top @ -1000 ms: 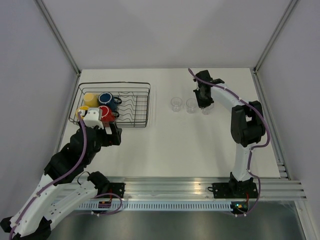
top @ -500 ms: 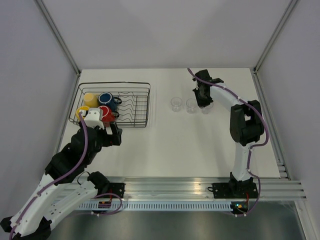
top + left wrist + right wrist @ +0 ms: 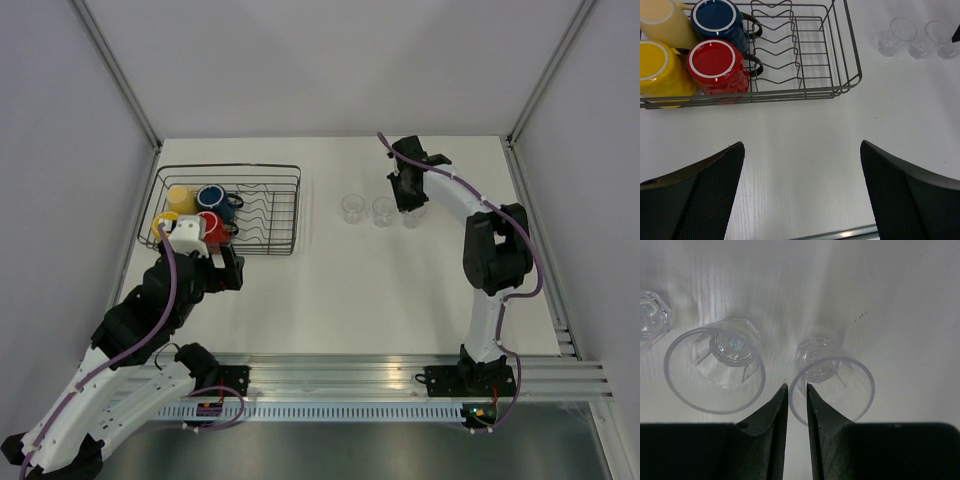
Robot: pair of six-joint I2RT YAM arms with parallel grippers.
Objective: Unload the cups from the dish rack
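- Dish rack (image 3: 250, 167): one unit is sitting on the far-left part of the table (image 3: 400, 290).
- Mugs: four are standing in the rack, packed as a two-by-two block at its left end.
  - The pale yellow mug (image 3: 662, 17) is sitting at far left and the blue mug (image 3: 717, 17) is just beside it on the right.
  - The bright yellow mug (image 3: 657, 65) is sitting at near left and the red mug (image 3: 715, 65) at near right.
  - The dark handles of the blue and red mugs are pointing right, toward the wavy dividers.
- Tumblers: three clear ones are standing mouth-up in a row on the table, right of the rack and well apart from it.
  - These are the left tumbler (image 3: 351, 208), the middle tumbler (image 3: 715, 370) and the right tumbler (image 3: 832, 385).
- Left arm: it is reaching diagonally from its base toward the near-left corner of the rack.
  - The left gripper (image 3: 802, 190) is hovering over bare table just in front of the rack.
  - Its fingers are spread wide and are holding nothing.
- Right arm: it is rising from its base, bending at the elbow and stretching far and leftward to the tumbler row.
  - The right gripper (image 3: 796, 386) is pointing down at the right tumbler.
  - Its fingers are standing almost together, leaving a narrow slit.
  - The tumbler's near-left rim is showing inside that slit.
  - The pads are not pinching the rim.
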